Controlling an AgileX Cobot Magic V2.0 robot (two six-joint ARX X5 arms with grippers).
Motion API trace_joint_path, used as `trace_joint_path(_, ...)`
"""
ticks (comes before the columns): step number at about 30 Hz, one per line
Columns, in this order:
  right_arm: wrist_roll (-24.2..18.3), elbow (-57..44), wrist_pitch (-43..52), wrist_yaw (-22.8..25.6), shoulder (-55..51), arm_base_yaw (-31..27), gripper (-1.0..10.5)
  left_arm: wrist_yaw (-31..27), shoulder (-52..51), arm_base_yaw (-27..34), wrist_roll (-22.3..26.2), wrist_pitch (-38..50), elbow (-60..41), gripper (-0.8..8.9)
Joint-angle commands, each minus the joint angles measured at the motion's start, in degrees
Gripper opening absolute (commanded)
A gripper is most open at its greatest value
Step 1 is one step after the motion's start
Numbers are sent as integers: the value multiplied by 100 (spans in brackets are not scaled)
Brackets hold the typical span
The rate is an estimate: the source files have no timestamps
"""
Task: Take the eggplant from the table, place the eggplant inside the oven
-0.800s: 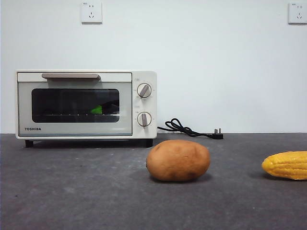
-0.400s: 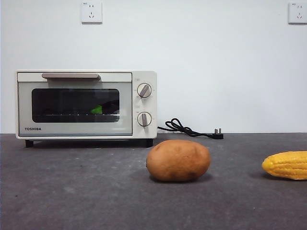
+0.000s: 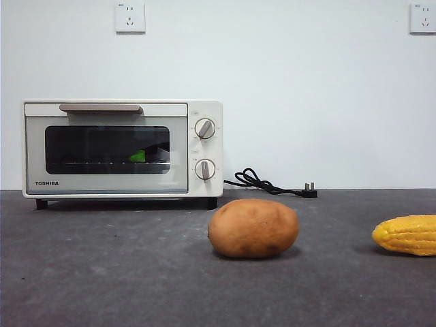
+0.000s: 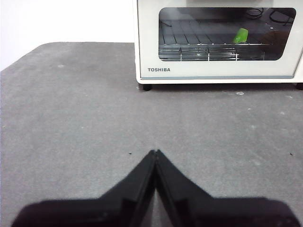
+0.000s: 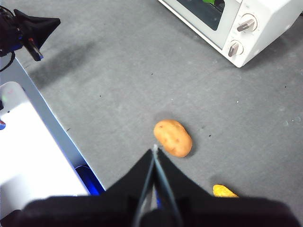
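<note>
Eggplant [image 3: 138, 157] first: only its green stem cap shows through the dark glass, so it sits inside the oven [image 3: 122, 148] on the wire rack, door shut. Its purple body is too dark to make out, so I can't call the long axis.

Working near to far in the front view: bare grey table [image 3: 102, 272] up close, then the brown potato [image 3: 253, 228] dead centre with the yellow corn [image 3: 407, 235] off at three o'clock by the edge. Beyond them, at ten o'clock from the potato, stands the oven, and its black power cord [image 3: 262, 183] lies unplugged against the wall behind.

Now the arms. The left gripper [image 4: 155, 153] hangs low over the table with its jaws pressed together, holding nothing, and the oven door lies ahead and to the right at one o'clock, the green cap well right of centre behind the glass. The right gripper [image 5: 155, 149] sits high above the table, jaws likewise closed and empty, with the potato just past its tips and the oven well off toward one o'clock. So the left arm is the nearer one to the oven.

My read: the eggplant is home and the door is closed, so the job looks done, and both arms seem to be resting.
</note>
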Motion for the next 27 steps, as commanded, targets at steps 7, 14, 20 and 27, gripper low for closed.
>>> trace_joint_path(7,-20,-4,-101,2,4,2,1,2,13,-13,-61,57,-46,-4)
trace_joint_path(14,-74,-4,-63,417,-203,-175,1,2,13,-13,-61,55,-46,-4)
trace_joint_path(20,83,-4,212,245,-815,-898,1,2,13,-13,-61,57,-46,-4)
trace_joint_path(27,417,-4,640,221,-1628,-2312,1,2,13,-13,-61,57,-46,-4)
